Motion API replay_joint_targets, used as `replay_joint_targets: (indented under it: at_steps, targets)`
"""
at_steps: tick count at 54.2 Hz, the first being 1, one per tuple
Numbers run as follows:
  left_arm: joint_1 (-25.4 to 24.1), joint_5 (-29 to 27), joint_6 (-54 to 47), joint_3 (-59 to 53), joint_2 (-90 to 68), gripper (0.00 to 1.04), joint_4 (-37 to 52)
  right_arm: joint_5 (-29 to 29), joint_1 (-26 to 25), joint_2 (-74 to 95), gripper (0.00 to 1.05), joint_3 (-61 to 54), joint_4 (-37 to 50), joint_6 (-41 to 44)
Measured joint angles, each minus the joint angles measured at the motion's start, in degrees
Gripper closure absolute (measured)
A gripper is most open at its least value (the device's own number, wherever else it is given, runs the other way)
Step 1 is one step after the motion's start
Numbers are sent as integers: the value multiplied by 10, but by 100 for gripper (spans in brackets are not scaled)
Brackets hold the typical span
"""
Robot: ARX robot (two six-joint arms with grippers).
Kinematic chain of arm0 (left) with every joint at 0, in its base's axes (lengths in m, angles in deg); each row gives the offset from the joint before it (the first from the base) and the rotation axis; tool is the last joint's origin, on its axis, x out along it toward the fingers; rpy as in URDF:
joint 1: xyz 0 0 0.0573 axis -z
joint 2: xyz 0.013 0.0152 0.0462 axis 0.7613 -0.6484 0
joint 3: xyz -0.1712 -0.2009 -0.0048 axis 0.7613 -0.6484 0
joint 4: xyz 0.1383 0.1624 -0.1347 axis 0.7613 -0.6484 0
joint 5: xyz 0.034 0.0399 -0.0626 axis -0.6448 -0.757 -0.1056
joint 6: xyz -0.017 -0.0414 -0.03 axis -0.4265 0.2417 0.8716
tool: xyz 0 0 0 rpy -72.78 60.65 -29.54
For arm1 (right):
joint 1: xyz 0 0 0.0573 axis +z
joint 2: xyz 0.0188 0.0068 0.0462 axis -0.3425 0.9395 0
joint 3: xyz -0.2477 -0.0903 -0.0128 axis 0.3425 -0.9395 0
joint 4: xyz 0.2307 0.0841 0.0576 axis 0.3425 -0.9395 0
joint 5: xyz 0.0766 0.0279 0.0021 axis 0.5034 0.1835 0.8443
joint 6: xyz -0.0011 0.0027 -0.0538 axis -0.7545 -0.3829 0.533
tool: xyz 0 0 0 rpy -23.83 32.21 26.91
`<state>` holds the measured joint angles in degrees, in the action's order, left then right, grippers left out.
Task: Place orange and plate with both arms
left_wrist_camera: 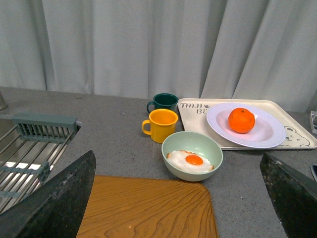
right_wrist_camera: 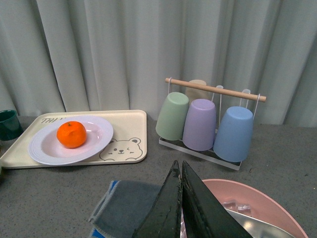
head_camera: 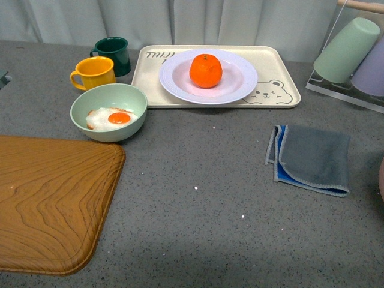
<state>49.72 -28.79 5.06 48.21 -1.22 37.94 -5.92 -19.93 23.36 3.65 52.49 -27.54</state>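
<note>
Our right gripper (right_wrist_camera: 181, 198) has its fingers pressed together with nothing between them, hanging above a grey cloth (right_wrist_camera: 126, 208) and the rim of a pink bowl (right_wrist_camera: 267, 203). Our left gripper (left_wrist_camera: 178, 198) is spread wide and empty; only its two dark fingers (left_wrist_camera: 54, 203) show at the sides of its wrist view, above a wooden board (left_wrist_camera: 148, 208). Neither arm appears in the front view.

Beyond the board sits a green bowl (head_camera: 84, 111) with a fried egg (head_camera: 112, 118), with a yellow mug (head_camera: 93, 72) and a dark green mug (head_camera: 114, 54) behind it. The orange (head_camera: 206, 70) rests in the middle of the plate (head_camera: 240, 81), which sits on the bear tray (head_camera: 282, 96). A rack (right_wrist_camera: 198, 151) of upturned cups (right_wrist_camera: 200, 124) stands right of the tray.
</note>
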Motion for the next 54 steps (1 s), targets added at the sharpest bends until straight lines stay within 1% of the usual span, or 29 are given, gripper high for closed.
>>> replay_joint_targets:
  at_steps: [30,32,34,36,46,47,50,51,52,54]
  targets:
    - [0,0,0,0,0,7,0,0,0,-105,104,0,-104,0]
    - [0,0,0,0,0,7,0,0,0,-124,104,0,-126,0]
    - [0,0,0,0,0,7,0,0,0,-163,104,0,-181,0]
    - [0,0,0,0,0,7,0,1,0,-184,104,0,-201,0]
    - [0,0,0,0,0,7,0,1,0,-203,104,0,-206,0]
    - [0,0,0,0,0,7,0,1,0,-203,102,0,-206,0]
    - [0,0,0,0,0,7,0,1,0,-203,88,0,-206,0]
    - [0,0,0,0,0,7,0,1,0,-203,85,0,-206,0]
    - [0,0,0,0,0,7,0,1,0,-203,79,0,-206,0]
    - [0,0,0,0,0,7,0,1,0,-203,72,0,-206,0]
